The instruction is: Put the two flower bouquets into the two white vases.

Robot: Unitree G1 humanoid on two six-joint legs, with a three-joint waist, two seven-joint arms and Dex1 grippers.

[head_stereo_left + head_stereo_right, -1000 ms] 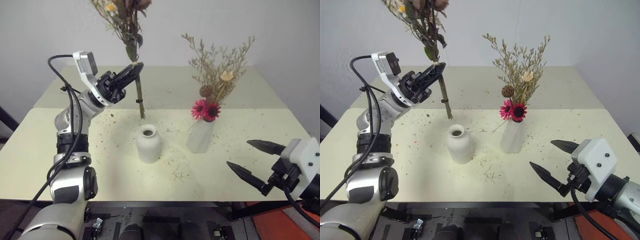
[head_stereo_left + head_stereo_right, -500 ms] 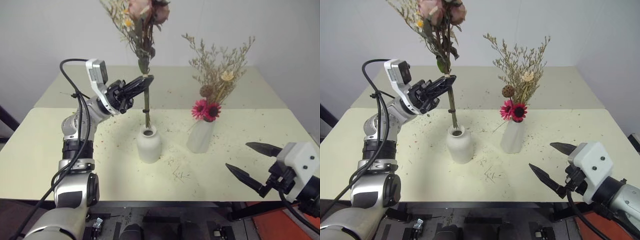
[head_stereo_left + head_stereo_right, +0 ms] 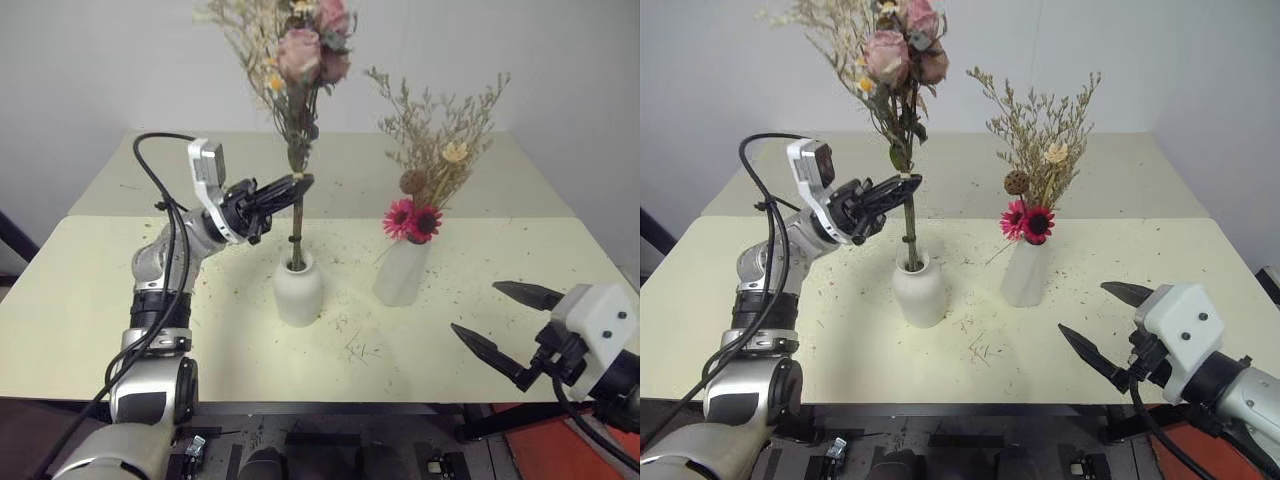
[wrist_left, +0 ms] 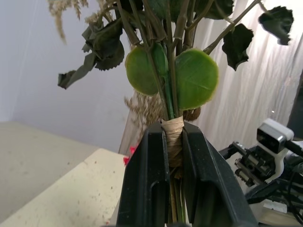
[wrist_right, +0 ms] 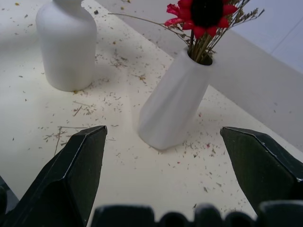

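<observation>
Left gripper (image 3: 292, 186): clamped tight on the wrapped stems of the rose bouquet (image 3: 303, 60), above the round vase.
Rose bouquet: upright; stem ends inside the neck of the round vase (image 3: 298, 290); pale pink roses, dark green leaves, cream filler at the top.
Right gripper (image 3: 508, 325): jaws spread wide, holding nothing, hovering over the table's near right corner, well apart from both vases.
Daisy bouquet (image 3: 434, 150): standing in the tapered vase (image 3: 400, 271); two pink-red daisies at the mouth, a brown seed head, tan sprigs above.
Vases: side by side near the table's middle, apart, the round one on the left.
Table (image 3: 90, 310): pale, littered with dried flecks; open surface all around the vases; near edge just beside the right gripper.
</observation>
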